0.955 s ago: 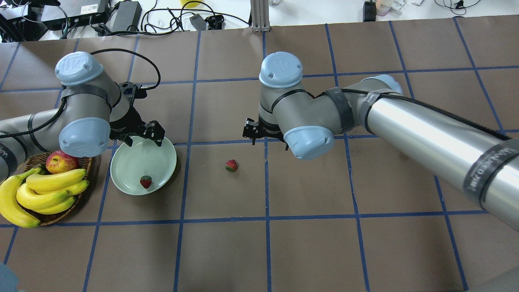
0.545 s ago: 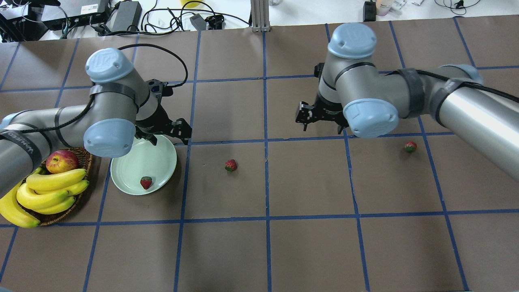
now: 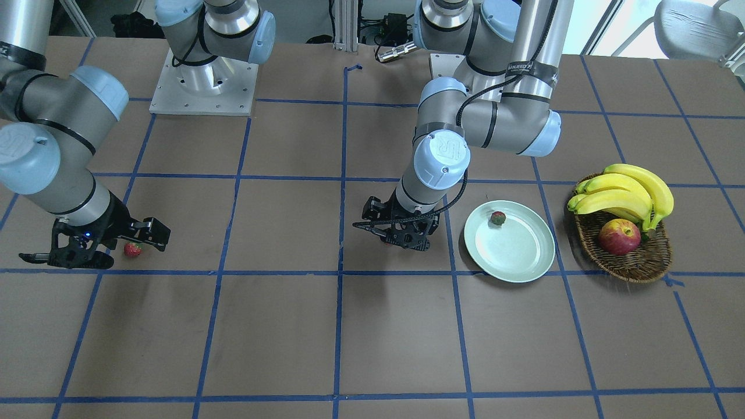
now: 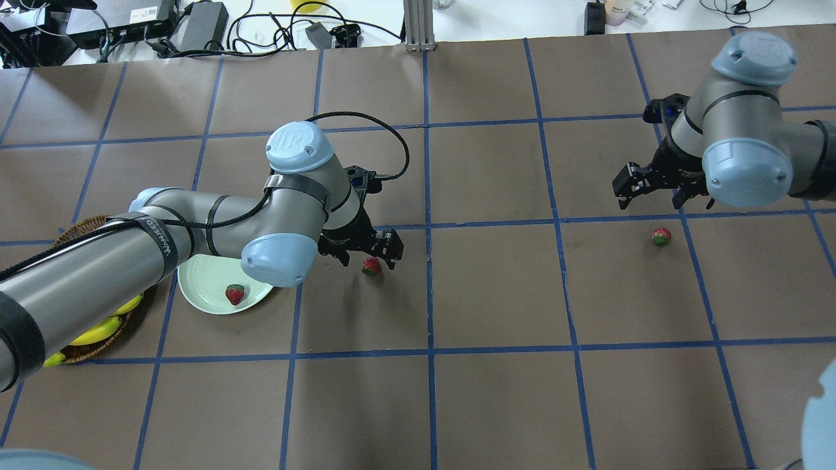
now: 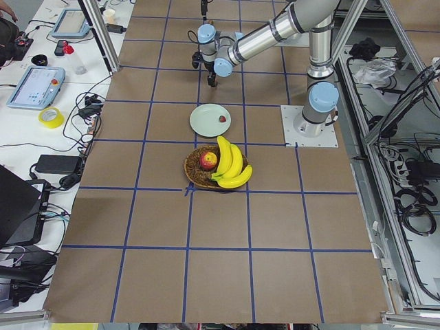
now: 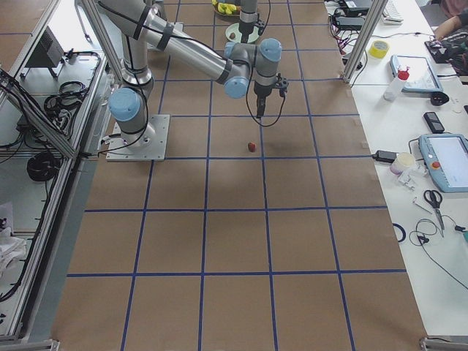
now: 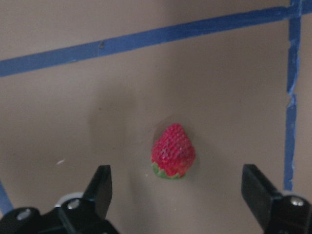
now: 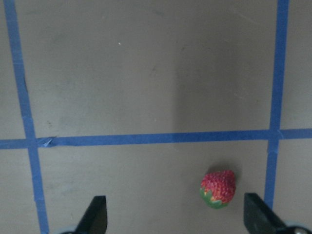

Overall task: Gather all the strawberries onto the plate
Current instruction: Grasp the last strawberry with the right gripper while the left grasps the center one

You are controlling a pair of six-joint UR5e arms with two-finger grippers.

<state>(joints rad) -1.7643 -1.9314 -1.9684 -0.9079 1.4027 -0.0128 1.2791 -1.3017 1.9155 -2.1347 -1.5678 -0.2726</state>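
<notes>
The left wrist view shows the left gripper (image 7: 178,195) spread wide over the middle strawberry (image 7: 173,152), which lies on the table (image 4: 496,405) with neither finger touching it. The front view hides that berry behind the gripper's body. Overhead it sits just at the fingertips, right of the plate (image 4: 208,282).

The plated strawberry (image 4: 234,294) rests near the plate's rim.

The right gripper (image 8: 175,217) is spread wide too. Its own camera sets the far strawberry (image 8: 219,188) on the table, nearer one finger than the other. The front view puts the berry just beside the gripper, while overhead shows a gap between them.

Overhead, the left arm covers most of the basket (image 3: 640,265) — the front view bares it, with bananas (image 3: 625,189) and an apple (image 3: 619,236) inside, just beside the plate.

The table is brown, gridded with blue tape. Cables (image 4: 261,32) crowd a white bench beyond its far edge, and the side views add tablets (image 5: 34,86) and a yellow tape roll (image 5: 51,117).
</notes>
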